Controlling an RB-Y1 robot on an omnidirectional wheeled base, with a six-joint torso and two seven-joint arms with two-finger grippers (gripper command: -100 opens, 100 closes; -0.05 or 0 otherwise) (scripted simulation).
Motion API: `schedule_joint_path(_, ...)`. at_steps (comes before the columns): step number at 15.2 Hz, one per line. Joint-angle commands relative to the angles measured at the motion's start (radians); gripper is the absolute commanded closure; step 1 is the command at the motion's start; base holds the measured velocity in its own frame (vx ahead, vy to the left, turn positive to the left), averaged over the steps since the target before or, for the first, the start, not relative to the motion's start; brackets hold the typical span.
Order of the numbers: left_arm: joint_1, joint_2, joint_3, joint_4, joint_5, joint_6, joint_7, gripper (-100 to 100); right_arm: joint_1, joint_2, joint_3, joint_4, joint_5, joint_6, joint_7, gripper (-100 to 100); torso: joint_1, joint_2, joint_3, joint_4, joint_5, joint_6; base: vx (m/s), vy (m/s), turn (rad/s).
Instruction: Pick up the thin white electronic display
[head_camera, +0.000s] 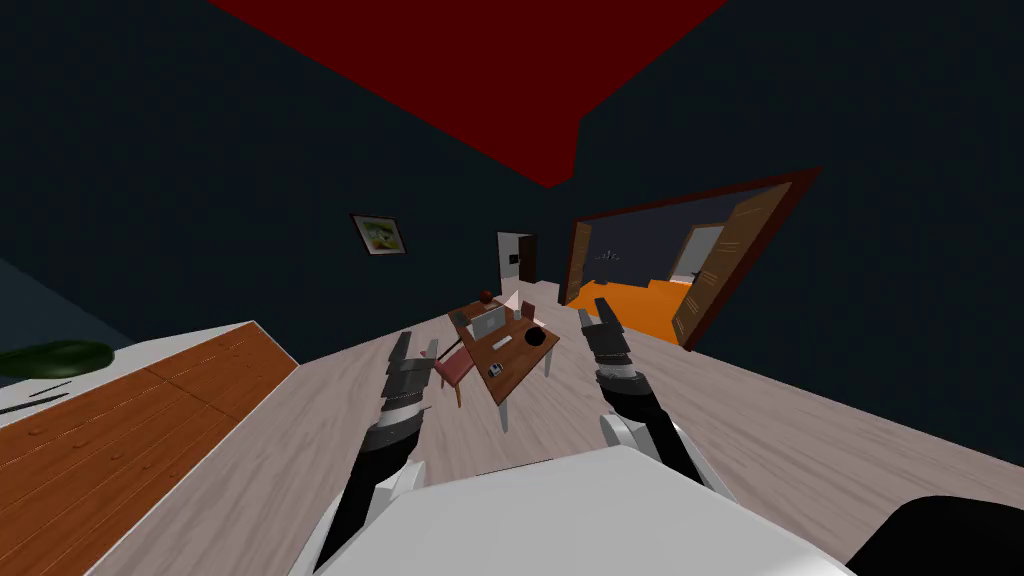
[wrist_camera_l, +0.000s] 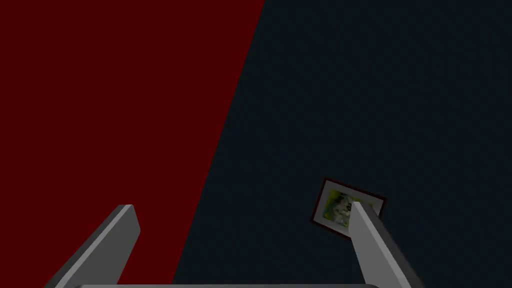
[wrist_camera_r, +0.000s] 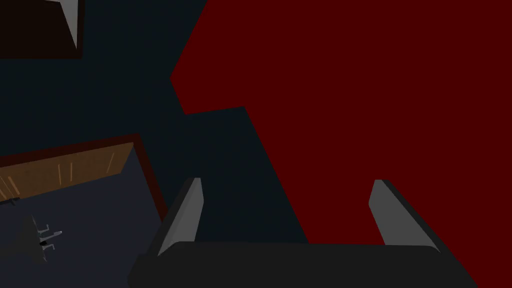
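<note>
A brown wooden table (head_camera: 516, 372) with white legs stands far ahead across the floor. On it lies a thin white flat item (head_camera: 501, 342), the likely display, beside a grey laptop-like thing (head_camera: 488, 322). Both arms are raised in front of me, well short of the table. My left gripper (head_camera: 415, 347) is open with nothing between its fingers (wrist_camera_l: 125, 230). To its right, my right gripper (head_camera: 595, 312) is also open and empty, its fingers (wrist_camera_r: 187, 210) pointing up.
A black bowl (head_camera: 535, 337), a small dark device (head_camera: 495, 370) and a reddish ball (head_camera: 487, 296) share the table. A red chair (head_camera: 455, 368) stands at its left. A long wooden cabinet (head_camera: 150, 400) runs along my left. An open doorway (head_camera: 650, 290) lies ahead right.
</note>
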Motion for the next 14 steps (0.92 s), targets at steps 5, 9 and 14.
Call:
schedule_joint_path(5, -0.010, 0.106, 0.001, 0.088, 0.077, 0.056, -0.064, -100, 0.000, 0.000, 0.000, 0.000, 0.000, 0.000, 0.000, 0, -0.002, -0.001, -0.001, 0.000, 0.000, 0.000, 0.017, -0.026, -0.139)
schedule_joint_path(9, -0.017, 0.146, 0.002, 0.148, 0.130, 0.095, -0.106, -100, 0.000, 0.000, 0.000, 0.000, 0.000, 0.000, 0.000, 0, -0.003, -0.002, -0.001, -0.001, -0.001, 0.000, 0.032, -0.042, -0.178)
schedule_joint_path(14, -0.030, 0.203, 0.003, 0.256, 0.227, 0.166, -0.187, -100, 0.000, 0.000, 0.000, 0.000, 0.000, 0.000, 0.000, 0, -0.002, -0.003, -0.002, -0.001, 0.000, 0.000, 0.034, -0.032, -0.186)
